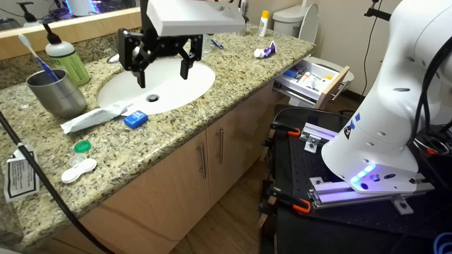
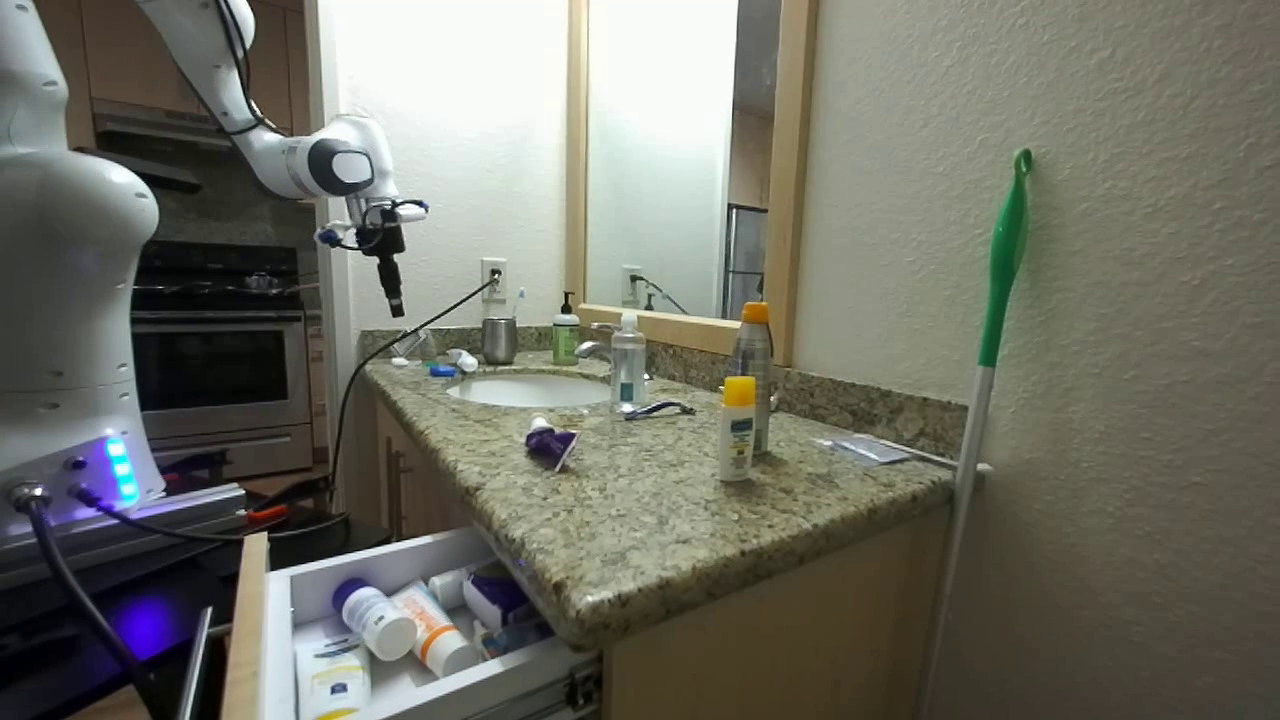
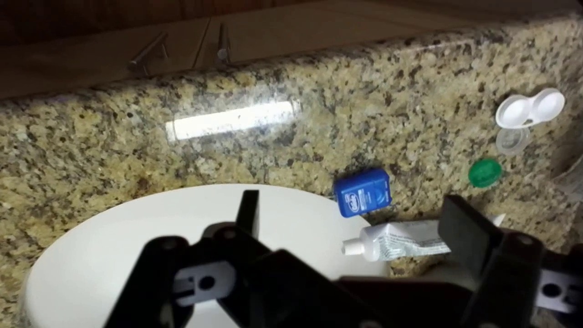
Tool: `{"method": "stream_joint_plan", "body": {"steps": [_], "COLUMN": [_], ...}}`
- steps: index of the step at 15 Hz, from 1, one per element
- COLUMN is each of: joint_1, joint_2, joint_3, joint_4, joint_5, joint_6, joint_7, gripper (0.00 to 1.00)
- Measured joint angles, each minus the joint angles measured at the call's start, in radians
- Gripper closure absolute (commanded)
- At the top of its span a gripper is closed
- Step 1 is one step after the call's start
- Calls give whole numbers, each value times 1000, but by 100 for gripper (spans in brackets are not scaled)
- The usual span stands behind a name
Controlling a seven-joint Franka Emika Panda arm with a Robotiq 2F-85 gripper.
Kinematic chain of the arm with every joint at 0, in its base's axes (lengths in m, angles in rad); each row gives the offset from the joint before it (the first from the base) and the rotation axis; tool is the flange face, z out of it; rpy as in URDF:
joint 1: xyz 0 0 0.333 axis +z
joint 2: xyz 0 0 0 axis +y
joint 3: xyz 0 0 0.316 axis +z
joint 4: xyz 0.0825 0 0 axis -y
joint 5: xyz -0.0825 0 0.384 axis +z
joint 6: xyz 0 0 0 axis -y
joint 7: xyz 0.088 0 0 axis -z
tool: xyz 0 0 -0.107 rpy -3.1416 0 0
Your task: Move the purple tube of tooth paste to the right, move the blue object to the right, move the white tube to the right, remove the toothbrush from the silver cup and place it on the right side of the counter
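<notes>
My gripper is open and empty above the sink; it also shows in the wrist view. The blue object lies by the sink rim, below the jaws in the wrist view. The white tube lies beside it, its cap over the sink edge; a finger partly hides it in the wrist view. The toothbrush leans in the silver cup behind the tube. The purple tube lies on the counter beyond the sink, outside the wrist view.
A green soap bottle stands by the cup. A green cap and white case lie near the counter edge. A clear bottle, razor and yellow-capped bottle are past the sink. A drawer stands open.
</notes>
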Motion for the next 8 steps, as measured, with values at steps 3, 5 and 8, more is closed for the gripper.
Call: {"method": "stream_joint_plan", "body": {"steps": [3, 5, 8], "joint_1": [-16, -50, -57], "joint_2": [102, 161, 195], "joint_3": [-33, -30, -27], "joint_4": [116, 187, 217], "joint_5": [49, -31, -50], "joint_6": [-131, -138, -138], "joint_7": [-160, -100, -79], "gripper": [0, 0, 0]}}
